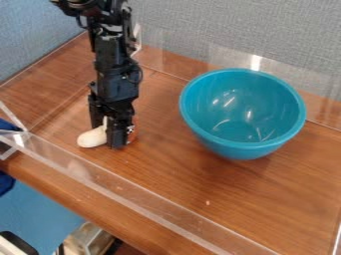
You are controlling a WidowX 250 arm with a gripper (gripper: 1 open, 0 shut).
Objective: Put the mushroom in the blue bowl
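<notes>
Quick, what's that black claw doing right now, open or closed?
Gripper: closed, apparently on the mushroom, down at the table.

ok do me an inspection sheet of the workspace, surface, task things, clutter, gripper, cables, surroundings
Surface: brown wood-look table, glossy, with a clear strip along the near side
Mushroom: pale stem pokes out left of the gripper in the picture; the cap is mostly hidden
Bowl: blue, upright, inside bare, right of the gripper in the picture
Clutter: pale object at the bottom edge, below the tabletop, too cut off to name
Gripper: black, low at the mushroom, seemingly closed on it
Cables: a black one loops at the right side of the arm, above the gripper
Surroundings: grey wall behind, blue area at lower left
</notes>
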